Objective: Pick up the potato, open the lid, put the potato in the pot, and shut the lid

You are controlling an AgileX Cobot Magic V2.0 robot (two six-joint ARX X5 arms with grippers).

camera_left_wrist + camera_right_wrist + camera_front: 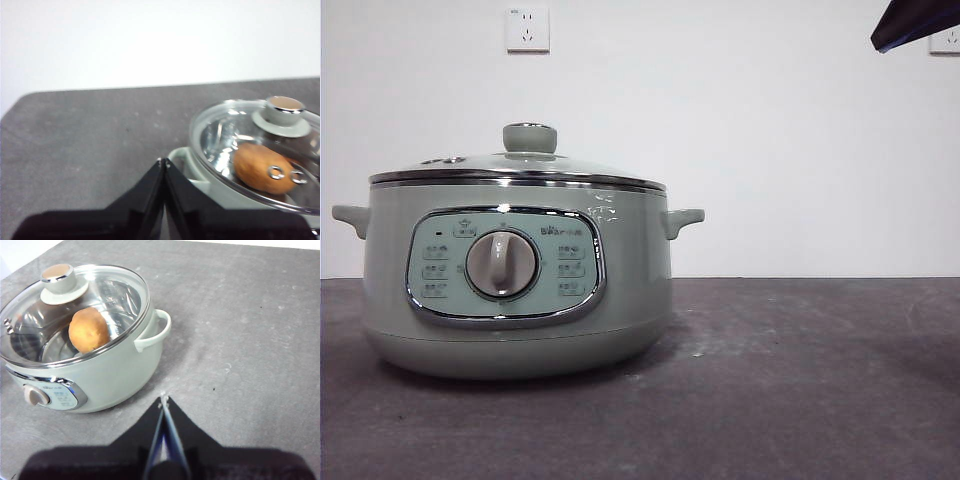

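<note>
The sage-green pot (520, 285) stands on the left half of the table, its dial facing the front camera. The glass lid (520, 168) with its green knob (530, 137) sits closed on the rim. Through the glass, the orange-brown potato (88, 329) lies inside the pot (100, 365), also seen as the potato (260, 167) under the lid (250, 145) in the left wrist view. My left gripper (164, 162) hovers beside one side handle (182, 160), jaws shut and empty. My right gripper (164, 401) hangs shut and empty high up, well to the right of the pot.
The dark grey tabletop (800, 380) stretches to the right of the pot. A white wall with a socket (527, 30) stands behind. A dark arm tip (910, 22) shows at the top right corner of the front view.
</note>
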